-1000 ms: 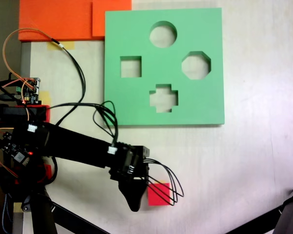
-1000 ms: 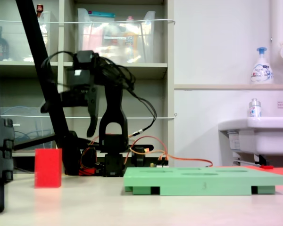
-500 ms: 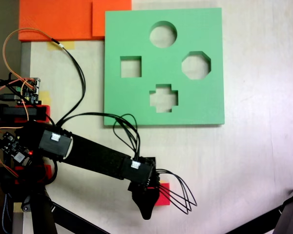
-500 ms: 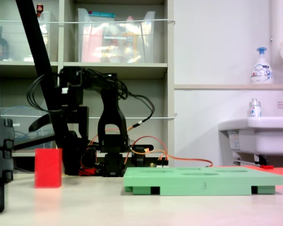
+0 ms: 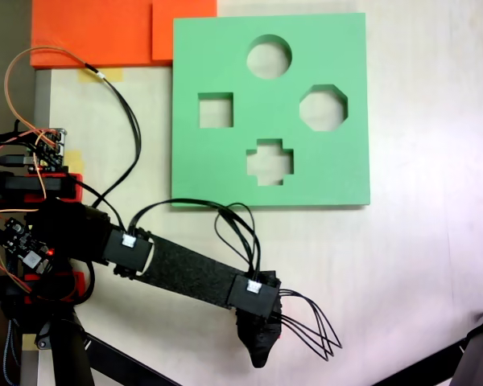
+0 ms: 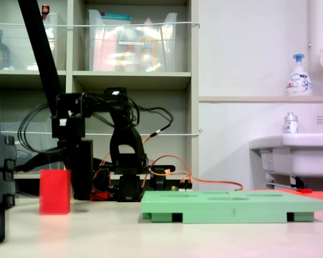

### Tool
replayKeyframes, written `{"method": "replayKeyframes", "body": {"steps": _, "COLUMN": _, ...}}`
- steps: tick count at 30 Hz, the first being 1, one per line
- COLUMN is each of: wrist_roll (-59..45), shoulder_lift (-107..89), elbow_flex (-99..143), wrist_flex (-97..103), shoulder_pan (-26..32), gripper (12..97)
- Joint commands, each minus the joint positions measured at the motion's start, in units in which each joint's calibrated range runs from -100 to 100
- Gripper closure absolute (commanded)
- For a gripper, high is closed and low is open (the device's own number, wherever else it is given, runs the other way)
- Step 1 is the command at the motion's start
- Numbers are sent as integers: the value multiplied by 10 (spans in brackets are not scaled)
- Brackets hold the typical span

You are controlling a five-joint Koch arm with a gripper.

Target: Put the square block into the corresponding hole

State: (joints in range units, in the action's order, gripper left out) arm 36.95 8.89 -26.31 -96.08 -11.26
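Toward the left of the low side-on fixed view, the small bright red foam cube [image 6: 55,191] stands on the pale tabletop [image 6: 151,236], with the black arm's gripper [image 6: 79,180] lowered just beside and behind it, reaching nearly down to the table. From above, the black arm [image 5: 177,269] stretches from its base at the left edge across to the lower middle, and the gripper [image 5: 260,347] covers the spot where the cube sits, so no red shows there. Its jaws lie one behind the other for both cameras, and they are spread, but I cannot tell whether they touch the cube. Black cables [image 5: 310,330] loop out to the right of the wrist. Toward the far side lies the large flat green foam board [image 5: 338,169], flat on the table and well apart from the gripper. Its square cut-out [image 5: 215,110] sits in the board's left part, with a round hole [image 5: 269,56] at the far edge, a cross-shaped cut-out [image 5: 270,162] nearer, and an octagonal cut-out [image 5: 323,108] at the right. Orange foam sheets [image 5: 105,32] lie at the far left corner.
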Motion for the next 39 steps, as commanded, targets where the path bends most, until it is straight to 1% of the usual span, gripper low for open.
{"method": "replayKeyframes", "body": {"steps": 1, "wrist_roll": -5, "shoulder_lift": 2, "elbow_flex": -34, "wrist_flex": 5, "shoulder_pan": -3, "gripper": 136}}
{"method": "replayKeyframes", "body": {"steps": 8, "wrist_roll": -10, "shoulder_lift": 20, "elbow_flex": -35, "wrist_flex": 18, "shoulder_pan": -3, "gripper": 151}}
{"method": "replayKeyframes", "body": {"steps": 15, "wrist_roll": -11, "shoulder_lift": 27, "elbow_flex": -34, "wrist_flex": 18, "shoulder_pan": -8, "gripper": 517}}
{"method": "replayKeyframes", "body": {"steps": 16, "wrist_roll": -11, "shoulder_lift": 27, "elbow_flex": -33, "wrist_flex": 18, "shoulder_pan": -10, "gripper": 593}}
{"method": "replayKeyframes", "body": {"steps": 17, "wrist_roll": -11, "shoulder_lift": 27, "elbow_flex": -30, "wrist_flex": 16, "shoulder_pan": -11, "gripper": 624}}
{"method": "replayKeyframes", "body": {"steps": 22, "wrist_roll": -11, "shoulder_lift": 28, "elbow_flex": -20, "wrist_flex": 9, "shoulder_pan": -13, "gripper": 679}}
{"method": "replayKeyframes", "body": {"steps": 25, "wrist_roll": -10, "shoulder_lift": 28, "elbow_flex": -19, "wrist_flex": -5, "shoulder_pan": -14, "gripper": 751}}
{"method": "replayKeyframes", "body": {"steps": 28, "wrist_roll": -9, "shoulder_lift": 34, "elbow_flex": -19, "wrist_flex": -23, "shoulder_pan": -14, "gripper": 795}}
{"method": "replayKeyframes", "body": {"steps": 34, "wrist_roll": -7, "shoulder_lift": 41, "elbow_flex": -21, "wrist_flex": -39, "shoulder_pan": -15, "gripper": 917}}
{"method": "replayKeyframes", "body": {"steps": 37, "wrist_roll": -2, "shoulder_lift": 40, "elbow_flex": -21, "wrist_flex": -39, "shoulder_pan": -15, "gripper": 922}}
{"method": "replayKeyframes", "body": {"steps": 39, "wrist_roll": -1, "shoulder_lift": 35, "elbow_flex": -23, "wrist_flex": -39, "shoulder_pan": -15, "gripper": 968}}
